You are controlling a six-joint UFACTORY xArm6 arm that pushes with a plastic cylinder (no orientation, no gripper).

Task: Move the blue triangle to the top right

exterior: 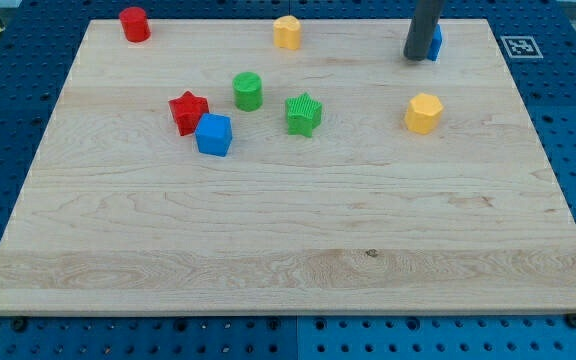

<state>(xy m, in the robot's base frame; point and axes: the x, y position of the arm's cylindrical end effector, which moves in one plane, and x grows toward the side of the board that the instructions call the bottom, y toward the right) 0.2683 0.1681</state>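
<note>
The wooden surface (298, 230) carried a red cylinder (134, 23) at its top left corner and a yellow block (287, 32) at the top edge. Toward the left stood a red star (187, 110), a blue cube (213, 134), a green cylinder (248, 91) and a green star (304, 113); a yellow hexagon (423, 113) stood toward the right edge. No block stood between the blue triangle (435, 42) and the top right corner. The rod stood upright, with my tip (415, 57) touching the triangle's left side. It had no hand.

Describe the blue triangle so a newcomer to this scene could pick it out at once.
Start at the wooden board and go to its top right corner, beside the printed black-and-white marker. There my tip rests against the blue triangle, mostly hiding it. The only other blue piece, the blue cube, sits far off at the view's left beside the red star.
</note>
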